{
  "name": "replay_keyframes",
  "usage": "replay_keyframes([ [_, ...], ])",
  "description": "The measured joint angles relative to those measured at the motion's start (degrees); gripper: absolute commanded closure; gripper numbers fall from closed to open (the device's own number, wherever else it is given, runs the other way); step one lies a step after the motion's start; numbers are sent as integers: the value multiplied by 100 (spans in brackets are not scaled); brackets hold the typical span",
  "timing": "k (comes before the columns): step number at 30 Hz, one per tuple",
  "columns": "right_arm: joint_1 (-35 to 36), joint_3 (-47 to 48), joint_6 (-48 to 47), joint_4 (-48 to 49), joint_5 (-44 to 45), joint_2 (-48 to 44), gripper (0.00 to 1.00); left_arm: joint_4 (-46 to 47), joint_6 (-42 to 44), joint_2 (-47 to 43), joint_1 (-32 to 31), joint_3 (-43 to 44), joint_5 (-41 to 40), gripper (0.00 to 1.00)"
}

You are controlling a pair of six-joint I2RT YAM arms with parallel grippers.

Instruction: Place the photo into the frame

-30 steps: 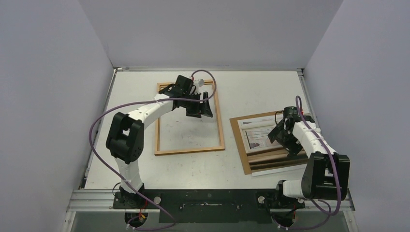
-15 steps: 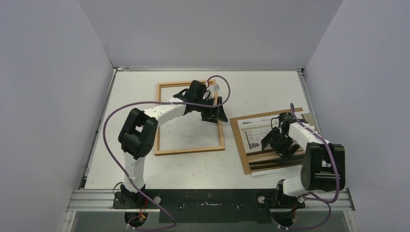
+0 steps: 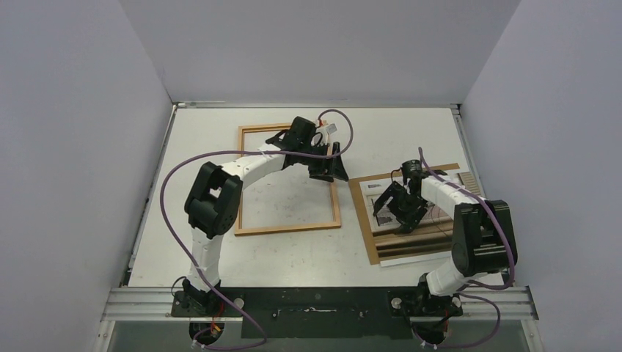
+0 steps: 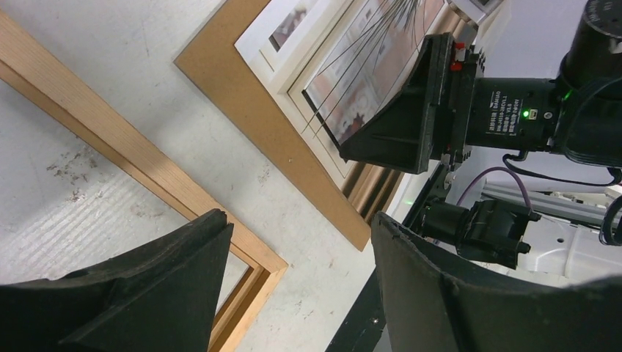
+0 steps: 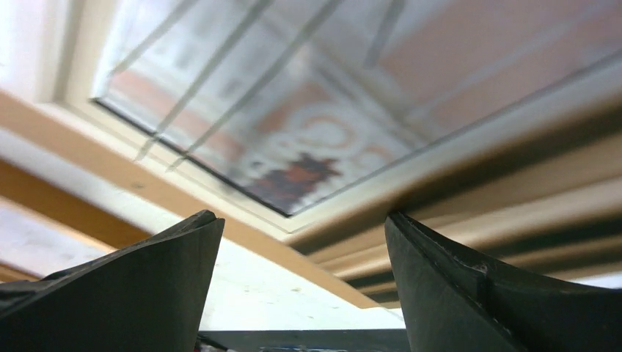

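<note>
**Q:** Where is the photo [image 3: 418,236]?

**A:** Face up on a brown backing panel [image 3: 359,209], at the right of the table [image 3: 411,139]. The frame [image 3: 287,229] lies flat to its left, apart from it (bare tabletop shows through).

**Q:** And the arms?

**A:** The right gripper [image 5: 301,218] hangs low over the photo, jaws apart, gripping nothing. The left gripper [image 4: 299,220] hovers by the frame's right rail, jaws likewise apart.

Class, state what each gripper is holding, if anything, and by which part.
Nothing is held. The left gripper is open over the right rail of the frame; the right gripper is open low over the photo, clamping nothing.
</note>
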Motion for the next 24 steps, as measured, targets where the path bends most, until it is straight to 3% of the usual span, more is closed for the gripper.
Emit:
replay_keyframes([
  [4, 74, 107, 28, 378, -229, 11, 15, -7, 0, 48, -13, 0, 31, 32],
  [10, -17, 345, -55, -15, 866, -688, 10, 0, 2, 94, -72, 13, 52, 32],
  [17, -1657, 442, -116, -769, 2361, -1460, 3, 4, 24, 118, -129, 35, 127, 32],
  [24, -3176, -109, -275, -800, 2503, -1497, 5, -9, 92, 262, -131, 186, 190, 32],
])
